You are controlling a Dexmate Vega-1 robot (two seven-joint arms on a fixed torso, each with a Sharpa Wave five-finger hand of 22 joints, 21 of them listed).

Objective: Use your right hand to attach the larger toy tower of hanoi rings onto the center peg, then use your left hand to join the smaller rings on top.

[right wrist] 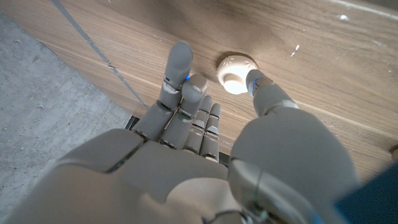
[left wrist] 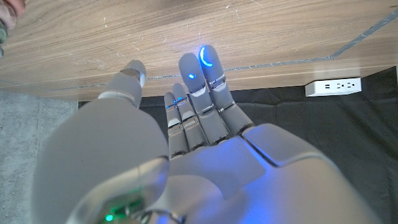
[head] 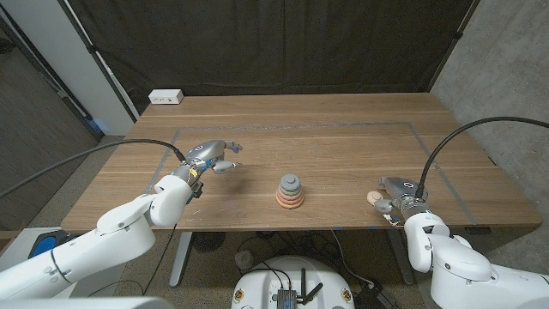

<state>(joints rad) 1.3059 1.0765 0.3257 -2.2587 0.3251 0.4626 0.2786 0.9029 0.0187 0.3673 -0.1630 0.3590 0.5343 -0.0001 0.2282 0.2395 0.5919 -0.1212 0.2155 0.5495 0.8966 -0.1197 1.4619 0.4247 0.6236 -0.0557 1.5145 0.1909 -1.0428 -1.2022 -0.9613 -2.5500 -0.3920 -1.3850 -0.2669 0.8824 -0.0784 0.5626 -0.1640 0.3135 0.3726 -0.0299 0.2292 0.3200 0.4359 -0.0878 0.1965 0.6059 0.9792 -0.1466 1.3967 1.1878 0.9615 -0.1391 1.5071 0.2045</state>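
Observation:
A stack of toy rings (head: 290,191) stands on the peg at the middle of the wooden table (head: 343,146), with pink and orange rings below and smaller grey-green ones on top. My left hand (head: 213,157) hovers to the left of the stack with its fingers (left wrist: 202,74) spread and nothing in it. My right hand (head: 396,194) is low near the table's front right, fingers (right wrist: 177,68) stretched out. A small cream round piece (head: 375,199) lies on the table just beside its thumb (right wrist: 264,87); it appears as a cream disc (right wrist: 236,74) in the right wrist view.
A white power strip (head: 165,97) lies at the table's back left corner, also seen as a white power strip (left wrist: 333,86) in the left wrist view. Grey tape lines (head: 292,126) frame a rectangle on the tabletop. A dark curtain hangs behind the table.

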